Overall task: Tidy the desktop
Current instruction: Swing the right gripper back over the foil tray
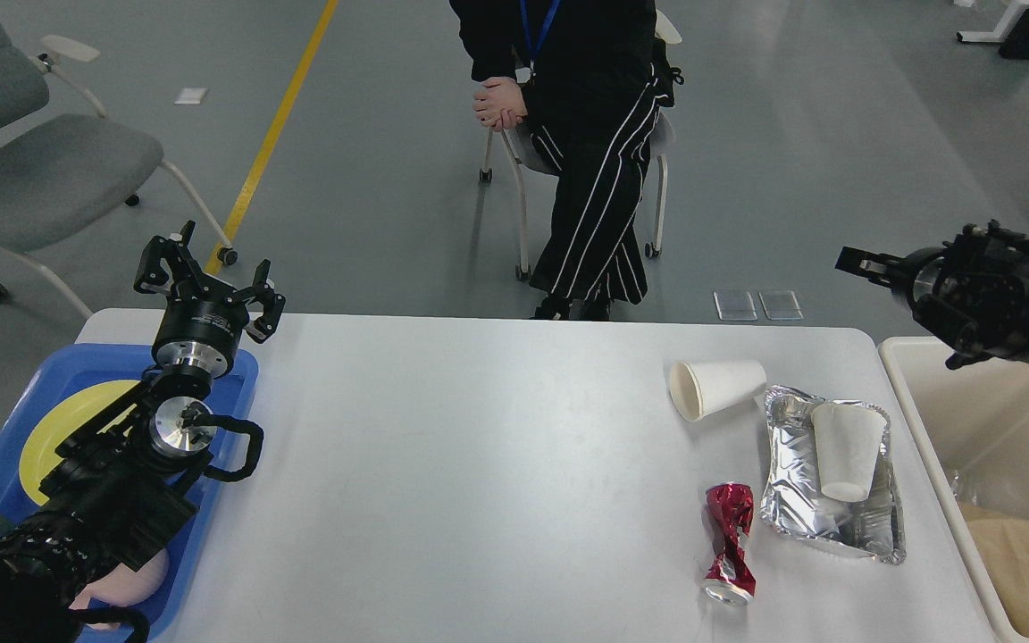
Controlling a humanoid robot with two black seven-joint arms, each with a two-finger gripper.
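The white desktop [479,464] fills the lower middle of the head view. At its right lie a paper cup on its side [716,388], a foil tray [827,500] with a second paper cup [847,449] in it, and a crushed red can [729,543]. My left gripper [207,272] is open and empty, raised over the far left corner above the blue tray [229,393]. My right gripper [858,262] hangs beyond the table's far right corner, above the cream bin [925,420]; its fingers are spread wide open.
The blue tray holds a yellow plate [77,420] and other items hidden under my left arm. The cream bin holds brown paper [1010,554]. A seated person [581,134] is behind the table, and a grey chair [32,179] stands at the far left.
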